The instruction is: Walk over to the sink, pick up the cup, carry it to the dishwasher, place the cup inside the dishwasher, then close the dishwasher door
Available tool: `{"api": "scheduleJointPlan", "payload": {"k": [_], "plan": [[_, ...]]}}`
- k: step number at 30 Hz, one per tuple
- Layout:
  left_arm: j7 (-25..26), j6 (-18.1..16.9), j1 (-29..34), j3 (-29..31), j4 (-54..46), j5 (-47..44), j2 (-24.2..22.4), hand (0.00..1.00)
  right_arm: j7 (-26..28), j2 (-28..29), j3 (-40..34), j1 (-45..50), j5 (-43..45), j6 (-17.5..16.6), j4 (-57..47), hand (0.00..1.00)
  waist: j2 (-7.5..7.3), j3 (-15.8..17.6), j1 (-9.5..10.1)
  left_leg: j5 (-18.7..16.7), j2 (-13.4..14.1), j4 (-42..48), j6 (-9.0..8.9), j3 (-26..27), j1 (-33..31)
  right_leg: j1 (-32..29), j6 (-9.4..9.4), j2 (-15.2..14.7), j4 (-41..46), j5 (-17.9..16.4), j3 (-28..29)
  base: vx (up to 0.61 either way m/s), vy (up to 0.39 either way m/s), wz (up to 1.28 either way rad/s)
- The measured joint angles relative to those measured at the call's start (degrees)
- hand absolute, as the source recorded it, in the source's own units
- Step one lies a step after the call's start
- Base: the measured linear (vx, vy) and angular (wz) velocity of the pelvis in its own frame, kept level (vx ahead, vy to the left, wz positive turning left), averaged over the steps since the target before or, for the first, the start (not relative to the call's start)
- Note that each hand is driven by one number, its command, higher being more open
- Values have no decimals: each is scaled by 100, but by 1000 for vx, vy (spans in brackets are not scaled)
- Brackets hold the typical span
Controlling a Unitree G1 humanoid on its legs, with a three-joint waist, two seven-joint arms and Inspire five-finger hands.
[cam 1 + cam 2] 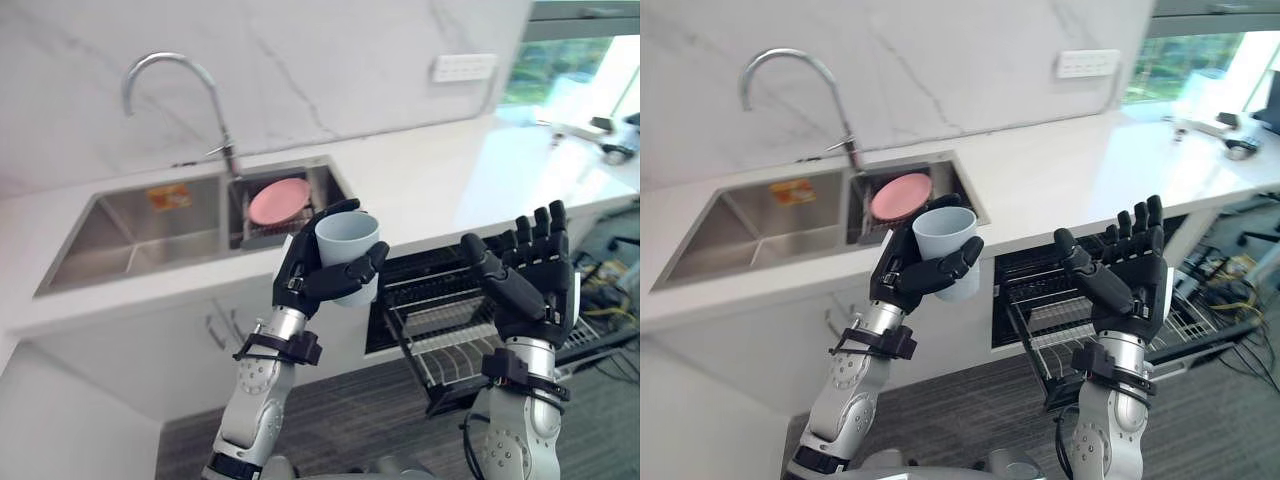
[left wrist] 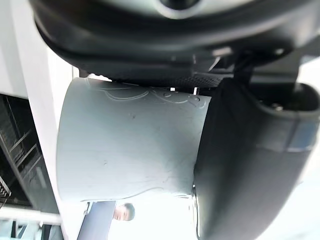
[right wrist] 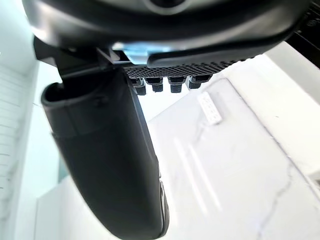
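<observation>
My left hand [image 1: 312, 272] is shut on a pale blue-grey cup [image 1: 348, 256], holding it upright in the air in front of the counter's edge, just right of the sink [image 1: 140, 232]. The left wrist view shows the cup's wall [image 2: 130, 145] pressed against the palm with the thumb [image 2: 250, 165] wrapped round it. My right hand [image 1: 528, 272] is raised, open, palm toward the cup, over the open dishwasher [image 1: 440, 310] whose wire rack [image 1: 450, 350] is pulled out below the counter. The right wrist view has its thumb [image 3: 105, 155] standing free.
A pink plate [image 1: 279, 200] leans in a rack in the sink's right basin, under the curved tap [image 1: 180, 90]. The white counter [image 1: 450, 180] runs right to a window. A wall socket [image 1: 463, 67] sits on the marble backsplash. Cabinet doors [image 1: 200, 340] stand below the sink.
</observation>
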Motion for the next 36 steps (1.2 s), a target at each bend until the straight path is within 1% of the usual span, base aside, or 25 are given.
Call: {"api": "scheduleJointPlan", "payload": {"k": [1, 2, 3, 4, 5, 6, 7, 8, 9, 10, 12, 13, 16, 18, 22, 24, 26, 29, 30, 31, 32, 33, 34, 36], "plan": [[1, -17, 94, -16, -112, 19, 5, 0, -25, -12, 70, 0, -8, -2, -34, 100, 1, 0, 18, -18, -98, -351, -15, -173, -24, 8, 26, -3, 21, -33, 193, 203, 189, -159], [11, -45, 208, -62, -320, 22, 12, 0, -79, -34, 188, 4, -16, -3, -86, 100, 9, -6, 37, 2, -193, -931, -49, -432, -40, 25, 94, -6, 30, -75, 472, 249, 274, -135], [22, -67, 213, -99, -487, 21, 12, 0, -153, -77, 273, 6, -31, -5, -91, 100, 11, -42, 32, 65, -230, -1480, 1, -532, -39, -24, 183, -8, 130, -180, 679, 255, 290, -118], [20, -89, 208, -114, -555, 16, 7, 0, -208, -113, 309, 7, -33, -5, -91, 100, 20, -90, 9, 130, -239, -1768, 67, -540, -30, -84, 230, -7, 225, -260, 751, 272, 310, -83], [19, -158, 175, -140, -645, 15, -8, 0, -301, -166, 329, 7, -29, -5, -94, 100, 71, -237, -42, 457, -224, -2405, 204, -476, 55, -274, 338, -11, 498, -500, 777, 200, 206, -72], [60, -184, 162, -123, -714, 14, 36, 0, -327, -131, 347, 9, -16, 12, -62, 100, -15, -318, -1, 720, -292, -2576, 54, -239, 215, -418, 453, -215, 809, -757, 699, 303, 307, -86], [205, -194, 162, -119, -729, 14, 71, 0, -320, -115, 367, 60, 4, 23, -63, 100, -135, -425, 1, 732, -453, -2777, 129, 5, 380, -483, 567, -670, 902, -902, 276, 257, 256, -76], [283, -194, 157, -107, -729, 14, 75, 0, -307, -98, 387, 58, 27, 33, -63, 100, -157, -457, 1, 731, -490, -2835, 152, 108, 446, -482, 628, -870, 892, -910, 7, 297, 285, -84], [439, -195, 145, -49, -733, 15, 81, 0, -292, -44, 395, 11, 33, 99, -61, 100, -180, -480, 29, 698, -506, -2922, 199, 361, 566, -480, 778, -1102, 876, -828, -436, 225, 160, -96], [662, -191, 119, 52, -727, 14, 89, 0, -207, 8, 455, -67, 32, 228, -41, 100, -201, -478, 34, 664, -515, -3047, 220, 540, 702, -471, 855, -1215, 883, -746, -832, 208, 119, -96], [804, -172, 83, 130, -704, 16, 94, 0, -84, 18, 517, -138, 31, 275, 100, 100, -221, -465, 27, 618, -517, -3192, 214, 640, 876, -473, 889, -1268, 952, -706, -1091, 138, 59, -60], [957, -167, 70, 248, -629, 12, 97, 0, 69, 13, 560, -297, 30, 343, 543, 100, -240, -460, -53, 591, -512, -3387, 208, 728, 1144, -440, 918, -1326, 1031, -622, -1401, 105, 67, -43], [1034, -171, 6, 371, -501, 13, 103, 0, 171, -2, 556, -483, 25, 396, 1048, 100, -234, -466, -55, 591, -510, -3599, 209, 741, 1279, -428, 979, -1306, 900, -493, -1508, 72, 85, -39], [1130, -181, -68, 614, -305, 14, 110, 0, 205, -63, 546, -629, 27, 517, 1367, 100, -231, -467, -46, 614, -541, -3739, 247, 792, 1273, -368, 1079, -1266, 473, -348, -1489, 35, 97, -36], [1349, -183, -104, 1038, -66, 14, 110, 0, 232, -173, 496, -789, 27, 684, 1472, 100, -226, -467, -43, 667, -603, -3877, 334, 784, 1274, -285, 1174, -1240, -42, -52, -1329, 6, 124, -29], [1514, -184, -137, 1247, -63, 13, 115, 0, 243, -207, 487, -885, 26, 729, 1472, 100, -219, -461, -18, 688, -628, -3891, 372, 764, 1272, -263, 1186, -1236, -214, 139, -1159, -34, 147, -19], [1553, -186, -225, 1334, -61, 13, 122, 0, 257, -197, 450, -912, 25, 777, 1472, 100, -216, -451, 24, 702, -629, -3892, 406, 739, 1258, -267, 1170, -1228, -246, 235, -1062, -67, 115, 2], [1590, -278, -290, 1357, -60, 13, 197, 0, 342, -140, 367, -915, 25, 850, 1466, 100, -229, -439, 62, 724, -628, -3876, 442, 600, 1168, -287, 1152, -1218, -255, 271, -846, -64, 48, 25], [1604, -310, -289, 1378, -61, 13, 211, 0, 404, -131, 327, -925, 23, 906, 1459, 100, -238, -434, 127, 722, -614, -3838, 440, 590, 1107, -275, 1155, -1202, -338, 270, -829, -62, -12, 18], [1608, -326, -289, 1409, -62, 13, 215, 0, 436, -131, 320, -948, 22, 934, 1459, 100, -249, -427, 151, 720, -608, -3817, 437, 585, 1070, -258, 1157, -1197, -406, 269, -837, -60, -67, 6], [1610, -354, -290, 1481, -62, 12, 216, 0, 477, -130, 320, -996, 23, 962, 1456, 100, -284, -402, 177, 715, -604, -3788, 427, 586, 1017, -210, 1168, -1192, -571, 263, -861, -46, -82, 1], [1620, -378, -291, 1569, -62, 9, 218, 0, 533, -132, 311, -1047, 23, 1003, 1434, 100, -354, -357, 203, 704, -600, -3732, 405, 589, 934, -114, 1186, -1188, -868, 251, -923, -57, -134, 2], [1639, -371, -284, 1591, -33, -14, 201, 0, 575, -157, 268, -1071, 23, 1031, 1434, 100, -328, -320, 202, 711, -520, -3674, 360, 560, 873, -34, 1182, -1117, -1056, 349, -987, -59, -152, 7], [1645, -368, -228, 1587, -22, -41, 124, 0, 577, -166, 145, -1074, 25, 1109, 1435, 100, -366, -262, 208, 712, -395, -3650, 255, 495, 888, 202, 1084, -958, -1489, 574, -1105, -40, -168, 7]]}}
